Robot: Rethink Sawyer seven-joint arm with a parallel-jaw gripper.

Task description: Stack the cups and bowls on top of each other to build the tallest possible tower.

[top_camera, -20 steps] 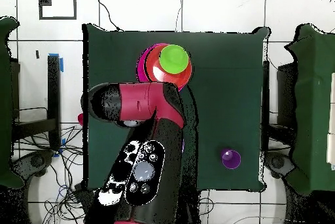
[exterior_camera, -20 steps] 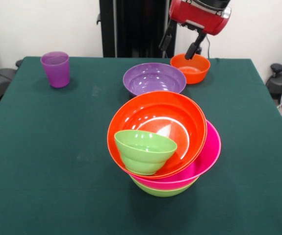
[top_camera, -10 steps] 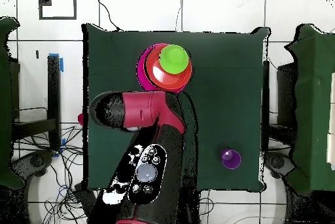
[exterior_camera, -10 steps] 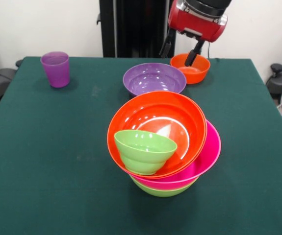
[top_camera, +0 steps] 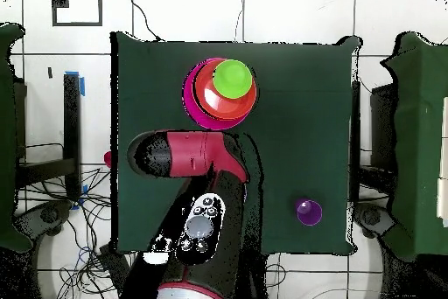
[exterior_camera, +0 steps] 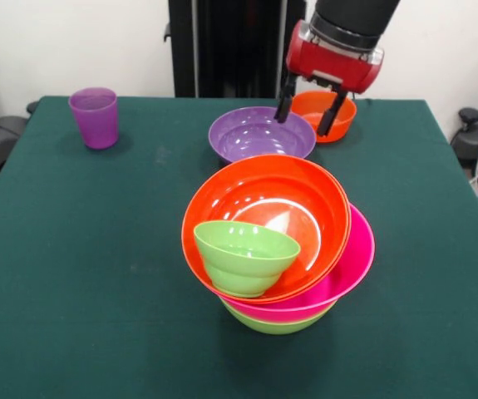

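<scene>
Apparently open gripper (exterior_camera: 307,115) not yet above small orange bowl (exterior_camera: 325,115), beside purple bowl (exterior_camera: 260,135).

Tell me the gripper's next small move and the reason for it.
Probably move the gripper across and down so one finger goes inside the small orange bowl and one outside its rim, then close. It hangs open well above the table, not yet over that bowl, beside the purple bowl, holding nothing, and both bowls are still off the tower.

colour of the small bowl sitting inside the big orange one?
Lime green small bowl; clearest in the front view.
</scene>
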